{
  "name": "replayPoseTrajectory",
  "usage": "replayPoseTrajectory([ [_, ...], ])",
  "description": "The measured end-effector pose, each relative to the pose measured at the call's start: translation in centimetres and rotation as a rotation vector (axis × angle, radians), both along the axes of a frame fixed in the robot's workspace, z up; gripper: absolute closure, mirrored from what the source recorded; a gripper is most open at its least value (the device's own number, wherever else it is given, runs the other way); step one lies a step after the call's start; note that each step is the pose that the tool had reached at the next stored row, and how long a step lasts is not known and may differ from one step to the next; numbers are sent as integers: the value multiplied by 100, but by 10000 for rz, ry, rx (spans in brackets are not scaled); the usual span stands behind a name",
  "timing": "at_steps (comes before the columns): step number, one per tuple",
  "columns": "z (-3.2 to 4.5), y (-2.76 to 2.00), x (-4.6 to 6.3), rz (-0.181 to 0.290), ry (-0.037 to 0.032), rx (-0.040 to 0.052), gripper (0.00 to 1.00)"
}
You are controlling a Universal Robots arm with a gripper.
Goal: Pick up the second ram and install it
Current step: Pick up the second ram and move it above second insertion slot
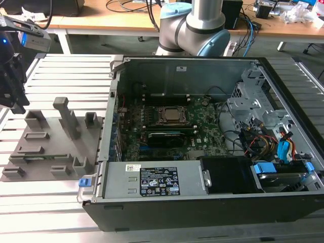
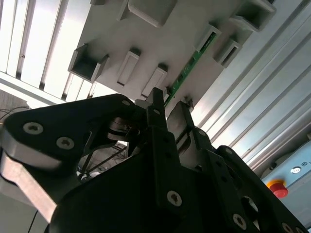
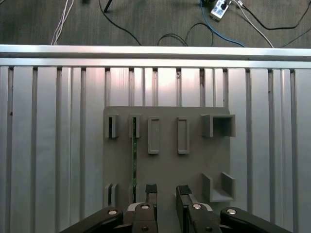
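On the slatted metal table [image 1: 50,202], at the exterior view's left of the open computer case [image 1: 202,215], lies one gray holder plate [image 1: 45,147] with raised blocks and one tall post [image 1: 63,114]. The case holds one processor in its metal frame [image 1: 169,115], one labelled power supply box [image 1: 157,179] along its near side, and a tangle of coloured cables [image 1: 263,142] toward the exterior view's right. The robot arm's base [image 1: 192,23] stands at the far side of the case. In the first wrist view the plate [image 3: 167,170] carries two long rectangular slots [image 3: 153,135] side by side and two open box-shaped brackets [image 3: 218,125]. One ram stick [image 3: 134,155] is there, thin and green, standing on edge in its narrow holders on the plate; in the second wrist view it shows as a green strip [image 2: 190,62] running between gray blocks. The claw [image 3: 166,194] hangs above the plate at the exterior view's far left [image 1: 16,101], its two fingers [image 3: 151,193] spread apart and holding nothing. The stick is not between the fingers: it lies just beside one of them, running parallel to them, below the claw [image 2: 168,109] and not touching it. The gray blocks around the stick are the closest things to the fingertips.
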State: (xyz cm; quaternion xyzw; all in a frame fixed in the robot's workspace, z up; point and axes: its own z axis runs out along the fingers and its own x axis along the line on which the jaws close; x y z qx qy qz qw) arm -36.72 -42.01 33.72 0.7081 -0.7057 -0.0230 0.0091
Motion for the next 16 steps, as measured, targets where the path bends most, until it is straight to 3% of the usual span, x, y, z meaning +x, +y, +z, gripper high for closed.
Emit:
replayPoseTrajectory([
  [16, -235, 0, 0, 0, 0, 0, 70],
])
